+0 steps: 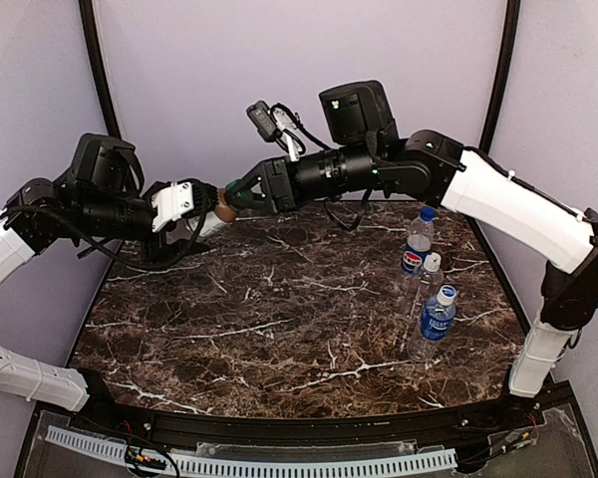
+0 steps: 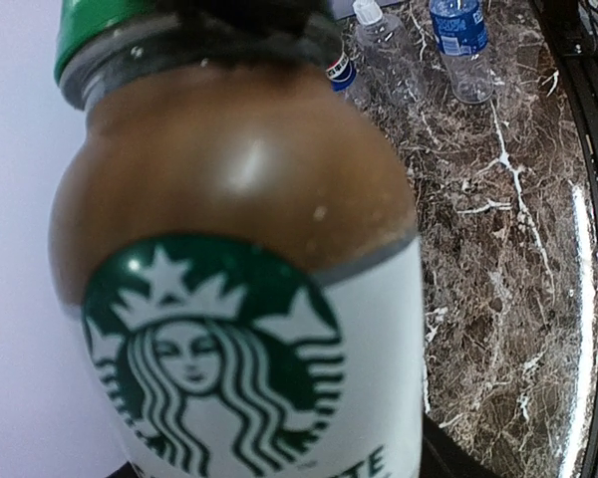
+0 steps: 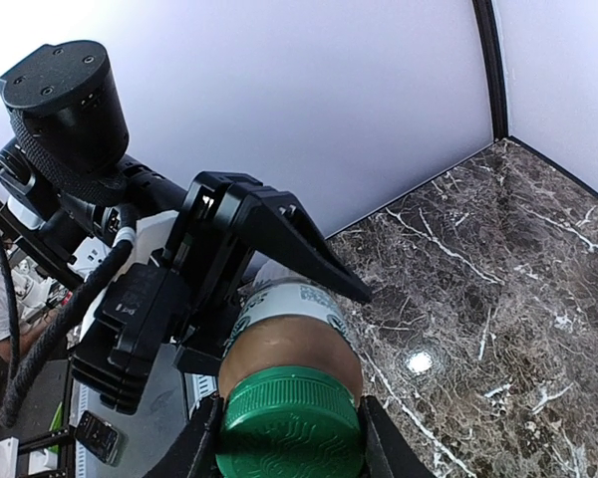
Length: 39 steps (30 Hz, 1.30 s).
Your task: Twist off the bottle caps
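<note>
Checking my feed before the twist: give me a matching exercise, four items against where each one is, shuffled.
1 green cap
2 brown bottle
3 Pepsi bottle
4 blue-label bottle

A standing, near end of the row
B held up by left pincer
C gripped by right pincer
D standing, far end of the row

Pairs: 1-C, 2-B, 3-D, 4-A

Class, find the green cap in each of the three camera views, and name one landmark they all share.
Top external: the green cap sits in the upper half, left of centre, above the table.
Left wrist: top left corner, on the brown bottle.
Right wrist: bottom centre, top facing the camera.
Shared landmark: the marbled table, seen in all three.
</note>
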Each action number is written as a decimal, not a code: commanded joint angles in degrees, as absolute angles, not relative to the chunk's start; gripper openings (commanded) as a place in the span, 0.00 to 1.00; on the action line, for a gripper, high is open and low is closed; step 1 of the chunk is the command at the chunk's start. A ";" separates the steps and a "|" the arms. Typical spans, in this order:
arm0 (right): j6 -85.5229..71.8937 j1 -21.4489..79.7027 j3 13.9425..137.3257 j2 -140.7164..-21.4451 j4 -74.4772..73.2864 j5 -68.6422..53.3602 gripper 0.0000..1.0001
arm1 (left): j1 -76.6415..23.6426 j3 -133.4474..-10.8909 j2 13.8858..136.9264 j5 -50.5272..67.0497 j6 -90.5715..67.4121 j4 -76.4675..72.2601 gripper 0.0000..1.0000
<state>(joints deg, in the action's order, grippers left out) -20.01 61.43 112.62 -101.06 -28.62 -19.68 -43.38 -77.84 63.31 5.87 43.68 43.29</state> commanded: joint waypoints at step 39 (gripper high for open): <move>-38.97 58.40 102.80 -100.44 -10.55 -25.01 0.57 | -47.61 -63.00 54.79 -20.55 69.36 14.24 0.41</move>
